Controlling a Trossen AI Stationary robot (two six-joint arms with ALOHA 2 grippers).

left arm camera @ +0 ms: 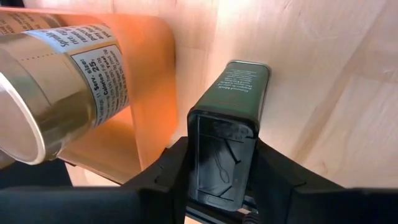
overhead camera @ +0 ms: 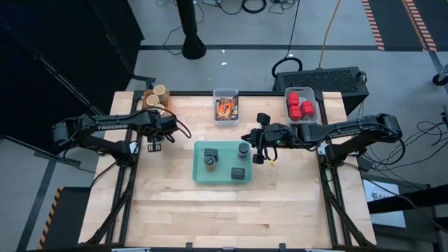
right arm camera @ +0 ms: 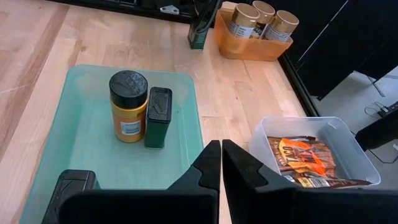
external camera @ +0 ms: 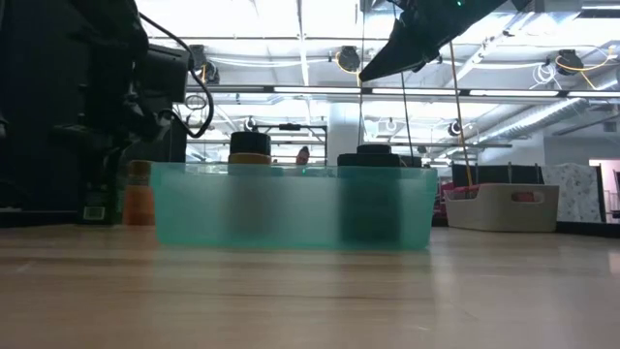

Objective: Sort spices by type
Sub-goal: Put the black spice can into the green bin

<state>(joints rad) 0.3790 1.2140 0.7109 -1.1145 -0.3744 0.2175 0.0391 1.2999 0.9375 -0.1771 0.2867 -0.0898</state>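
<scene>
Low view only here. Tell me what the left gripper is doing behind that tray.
Observer: The left gripper is closed on a dark green rectangular tin standing beside the orange plastic bin.
Operator: Report the right gripper.
Observer: The right gripper is shut and empty, hovering at the flat teal tray's edge.
Operator: Count what's in the tray.
Observer: Four items: a yellow black-lidded jar, a second green tin, another dark tin, and a dark-topped container.
</scene>
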